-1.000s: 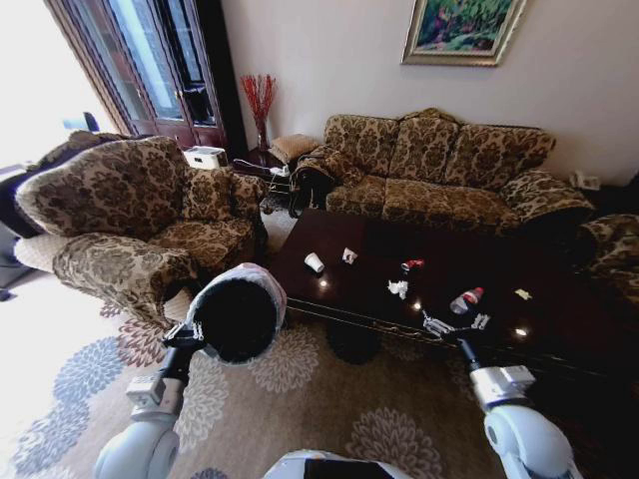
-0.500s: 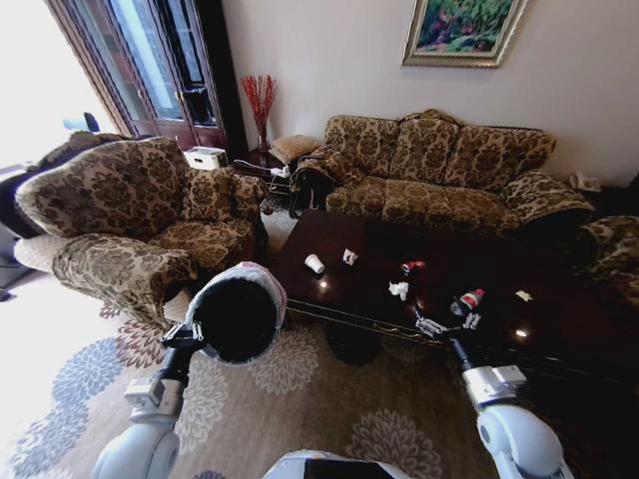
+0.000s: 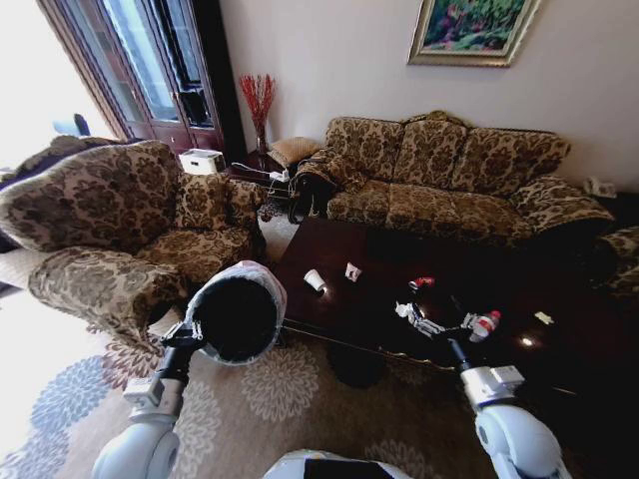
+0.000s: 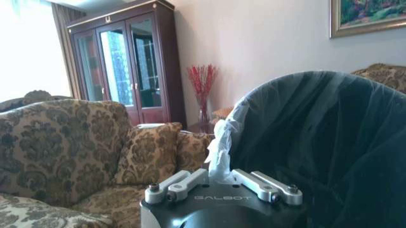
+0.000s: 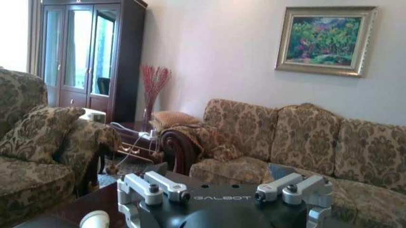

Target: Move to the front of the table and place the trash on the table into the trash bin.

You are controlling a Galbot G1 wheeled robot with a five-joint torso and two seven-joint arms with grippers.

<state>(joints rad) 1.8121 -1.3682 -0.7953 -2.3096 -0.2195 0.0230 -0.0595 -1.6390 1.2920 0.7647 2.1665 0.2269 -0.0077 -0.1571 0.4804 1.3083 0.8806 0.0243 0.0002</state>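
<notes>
Dark wood coffee table [image 3: 519,299] nearer since our base advanced; left end effector [image 4: 222,183] clamps bin [image 3: 238,314], right end effector [image 3: 434,326] wide over litter.

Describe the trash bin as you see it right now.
The trash bin is small, round and dark, lined with a translucent whitish bag folded over its rim. It is held off the floor, tilted so its dark opening faces the head camera. The left gripper is shut on its rim and bag, left of the table.

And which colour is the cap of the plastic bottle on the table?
Red; the bottle cap shows best in the head view.
</notes>
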